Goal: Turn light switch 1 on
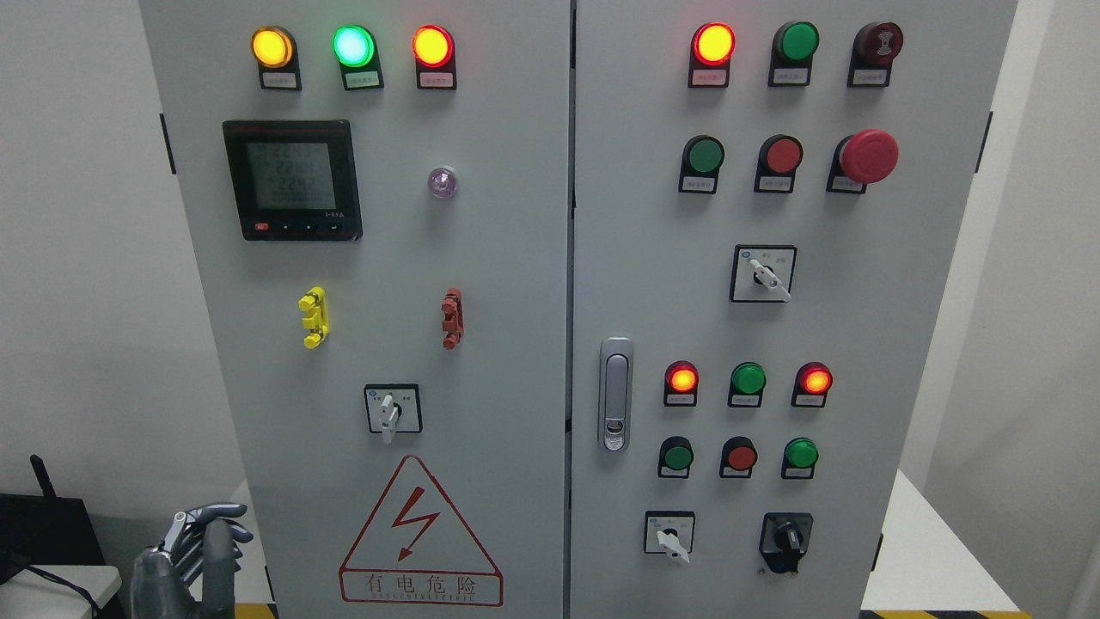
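So most of the view is filled by a grey electrical cabinet [516, 344] with 2 doors. The left robot hand [193, 559] sits way down in the lower left corner, beside the cabinet's left edge and not touching any control. Its fingers look loosely spread and hold nothing. The right one isn't showing at all.

Which control counts as light switch 1 I honestly can't tell, the little labels are too small to read. The nearest candidate to the hand is the white rotary switch [391, 411] on the left door, knob pointing roughly straight down, sitting just above the red warning triangle [419, 537]. There are 2 more white rotary switches on the right door, an upper one [763, 275] and a lower one [670, 535], plus a black selector [785, 540] next to the lower one.

Top of the left door has 3 lit lamps: yellow [272, 47], green [353, 46], red [432, 46]. Below them a digital meter [292, 180] with its screen on. The right door has a handle [615, 394] near its left edge and a big red mushroom button [868, 156] up top.
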Available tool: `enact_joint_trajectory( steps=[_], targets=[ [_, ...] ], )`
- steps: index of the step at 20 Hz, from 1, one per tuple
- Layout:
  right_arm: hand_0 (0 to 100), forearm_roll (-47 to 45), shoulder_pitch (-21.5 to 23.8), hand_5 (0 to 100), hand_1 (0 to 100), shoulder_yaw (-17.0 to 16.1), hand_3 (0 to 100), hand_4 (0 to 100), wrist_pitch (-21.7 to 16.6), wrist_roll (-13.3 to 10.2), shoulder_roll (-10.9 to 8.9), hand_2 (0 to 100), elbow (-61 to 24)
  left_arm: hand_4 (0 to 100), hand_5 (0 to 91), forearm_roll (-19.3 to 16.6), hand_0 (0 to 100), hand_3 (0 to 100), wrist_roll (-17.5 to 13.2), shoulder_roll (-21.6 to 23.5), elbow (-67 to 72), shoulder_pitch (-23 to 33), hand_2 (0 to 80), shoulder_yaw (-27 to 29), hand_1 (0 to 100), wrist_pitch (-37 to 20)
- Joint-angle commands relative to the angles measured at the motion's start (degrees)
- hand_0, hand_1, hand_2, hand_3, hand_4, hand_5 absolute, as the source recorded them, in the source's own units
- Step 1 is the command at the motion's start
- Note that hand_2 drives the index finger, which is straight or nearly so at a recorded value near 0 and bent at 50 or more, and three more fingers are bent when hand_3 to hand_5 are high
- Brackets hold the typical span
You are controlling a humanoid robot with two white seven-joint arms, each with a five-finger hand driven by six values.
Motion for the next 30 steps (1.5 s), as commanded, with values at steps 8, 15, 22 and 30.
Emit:
enact_joint_trajectory(
  steps=[8,15,22,30],
  targets=[
    [12,-1.1,0.0,0,39,0.0,0,0,0.0,0.2,0.01,0,-0.1,83,80.9,-1.9,0,80,4.8,-1.8,-3.2,-2.2,52.8,-10.4,34,7.4],
    [12,-1.0,0.0,0,39,0.0,0,0,0.0,0.2,0.01,0,0.0,83,81.2,-4.0,1,79,8.2,-1.8,-3.2,-3.4,52.6,-12.2,38,12.1],
    [12,-1.0,0.0,0,39,0.0,0,0,0.0,0.2,0.01,0,-0.1,82,81.0,-4.2,2,78,8.9,-1.9,-3.2,-4.6,51.8,-13.2,42,15.2],
    [12,-1.0,0.0,0,39,0.0,0,0,0.0,0.2,0.01,0,-0.1,82,81.2,-4.4,12,76,11.0,-2.0,-3.1,-5.9,52.0,-14.6,49,17.9]
  ],
)
